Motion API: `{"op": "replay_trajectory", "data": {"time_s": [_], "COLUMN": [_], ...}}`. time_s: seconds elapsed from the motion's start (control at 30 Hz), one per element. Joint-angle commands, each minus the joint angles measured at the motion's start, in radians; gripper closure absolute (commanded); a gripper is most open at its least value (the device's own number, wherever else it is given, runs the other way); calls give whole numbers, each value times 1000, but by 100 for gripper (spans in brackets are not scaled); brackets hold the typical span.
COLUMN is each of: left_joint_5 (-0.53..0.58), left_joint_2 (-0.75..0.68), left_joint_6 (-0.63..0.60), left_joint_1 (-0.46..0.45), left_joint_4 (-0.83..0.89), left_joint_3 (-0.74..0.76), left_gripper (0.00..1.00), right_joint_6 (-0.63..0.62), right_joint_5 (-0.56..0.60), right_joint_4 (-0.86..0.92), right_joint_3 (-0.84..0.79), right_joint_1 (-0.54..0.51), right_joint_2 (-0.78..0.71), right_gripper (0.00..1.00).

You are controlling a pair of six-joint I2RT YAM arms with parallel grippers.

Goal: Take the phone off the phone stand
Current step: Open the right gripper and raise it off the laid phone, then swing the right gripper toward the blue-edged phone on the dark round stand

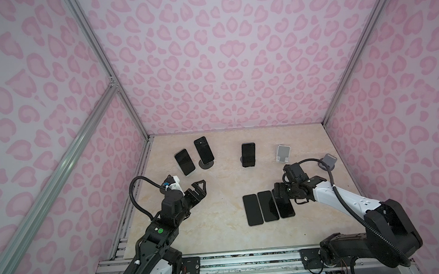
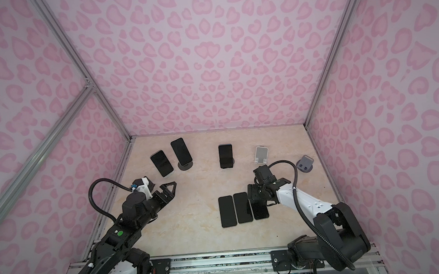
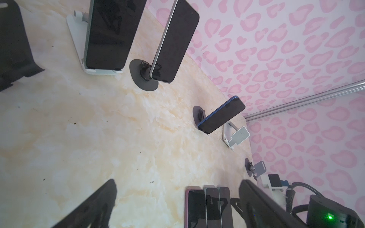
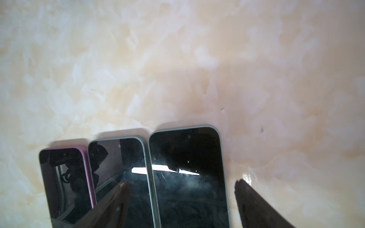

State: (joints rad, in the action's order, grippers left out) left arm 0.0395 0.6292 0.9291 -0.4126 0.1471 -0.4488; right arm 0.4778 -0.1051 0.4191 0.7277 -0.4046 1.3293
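Right tool [image 4: 180, 181] agape astride flat phone [image 4: 187, 150]

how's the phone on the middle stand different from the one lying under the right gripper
The stand phone leans propped on its stand; the flat phone lies on the table under the open right gripper. The stand phone has a blue edge, the flat phone a pale greenish one. The stand phone is alone; the flat phone ends a row of three. Both screens are dark.
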Motion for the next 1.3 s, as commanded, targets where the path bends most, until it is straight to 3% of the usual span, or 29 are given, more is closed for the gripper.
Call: {"op": "replay_trajectory", "data": {"time_s": [0.0,0.43,0.83,1.03,1.27], "left_joint_5": [-12,84,-12,23,73], "left_joint_2": [2,-80,157,43,-68], "left_joint_6": [-25,-83,-19,26,8], "left_joint_1": [-1,0,-3,-5,-6], "left_joint_4": [43,247,138,161,221], "left_joint_3": [-34,-146,-218,-150,-157], "left_gripper": [0,0,3,3,3], "right_joint_6": [-22,-62,-5,-6,35], "right_joint_5": [25,43,144,100,70], "right_joint_4": [19,-6,9,16,-27], "right_joint_3": [23,43,-116,-105,-166], "right_joint_1": [-1,-2,4,6,6], "right_joint_2": [-26,-204,-572,-600,-769], "right_gripper": [15,16,9,9,7]}}
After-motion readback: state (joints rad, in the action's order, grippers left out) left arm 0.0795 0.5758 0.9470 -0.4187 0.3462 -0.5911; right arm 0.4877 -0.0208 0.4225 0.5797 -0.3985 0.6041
